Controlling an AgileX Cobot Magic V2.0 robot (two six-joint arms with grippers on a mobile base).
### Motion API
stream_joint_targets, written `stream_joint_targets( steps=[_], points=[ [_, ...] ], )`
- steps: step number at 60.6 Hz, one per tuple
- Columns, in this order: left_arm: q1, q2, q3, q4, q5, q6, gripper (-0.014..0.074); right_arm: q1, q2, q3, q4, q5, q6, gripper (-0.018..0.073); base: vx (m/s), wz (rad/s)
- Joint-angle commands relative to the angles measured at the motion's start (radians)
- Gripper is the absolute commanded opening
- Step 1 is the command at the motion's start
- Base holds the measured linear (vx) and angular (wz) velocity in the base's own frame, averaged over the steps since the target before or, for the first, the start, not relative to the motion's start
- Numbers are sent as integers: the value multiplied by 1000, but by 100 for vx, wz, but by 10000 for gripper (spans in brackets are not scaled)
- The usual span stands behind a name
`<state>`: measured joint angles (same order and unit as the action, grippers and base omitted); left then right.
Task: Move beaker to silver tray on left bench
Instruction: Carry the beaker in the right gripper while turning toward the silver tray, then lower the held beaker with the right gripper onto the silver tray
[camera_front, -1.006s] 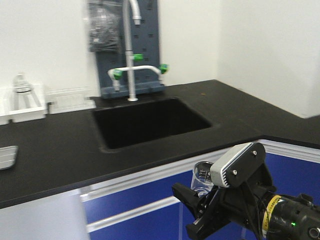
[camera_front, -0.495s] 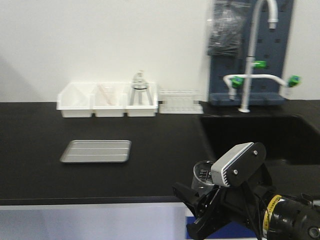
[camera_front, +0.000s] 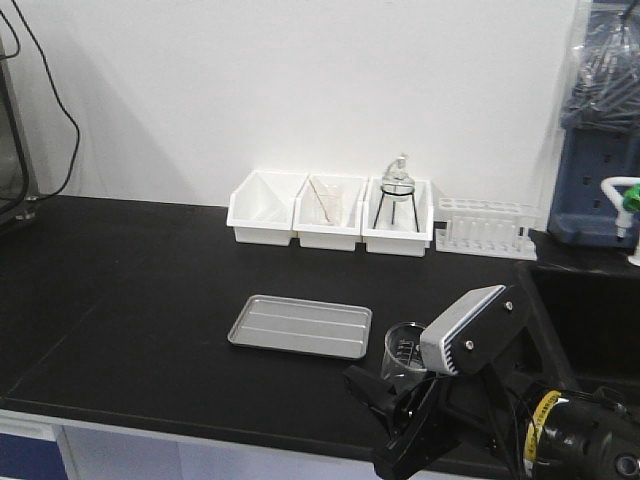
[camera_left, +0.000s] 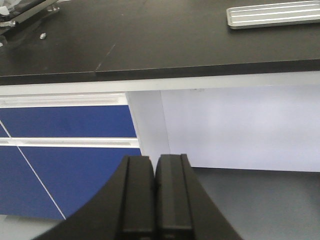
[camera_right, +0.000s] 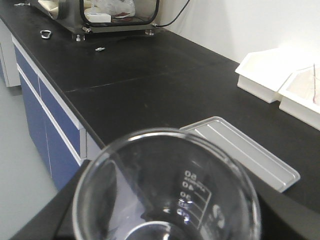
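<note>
Now the right gripper (camera_front: 398, 392) clamps the small clear glass beaker (camera_front: 404, 348), with the flat silver metal tray (camera_front: 300, 326) just left of it. The left gripper (camera_left: 155, 195) is closed and empty.

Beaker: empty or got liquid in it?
Empty, as far as the views show: the right wrist view looks into the mouth of the beaker and shows only clear glass and its printed marks, no liquid line.

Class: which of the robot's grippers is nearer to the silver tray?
Right. The right gripper, holding the beaker, hangs just off the front right corner of the tray. The left gripper, shut, sits higher than the bench top, well short of it.
</note>
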<state>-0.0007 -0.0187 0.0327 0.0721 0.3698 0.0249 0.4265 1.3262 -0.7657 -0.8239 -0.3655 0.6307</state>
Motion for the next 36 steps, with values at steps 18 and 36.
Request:
stream_joint_targets(
  steps=[18,36],
  points=[
    [-3,-8,20,-1,-76,-2,1,0,-30,-35,18,-64,3,-11,24,3],
    [-3,-8,20,-1,-76,-2,1,0,-30,-35,18,-64,3,-11,26,-8]
  ],
)
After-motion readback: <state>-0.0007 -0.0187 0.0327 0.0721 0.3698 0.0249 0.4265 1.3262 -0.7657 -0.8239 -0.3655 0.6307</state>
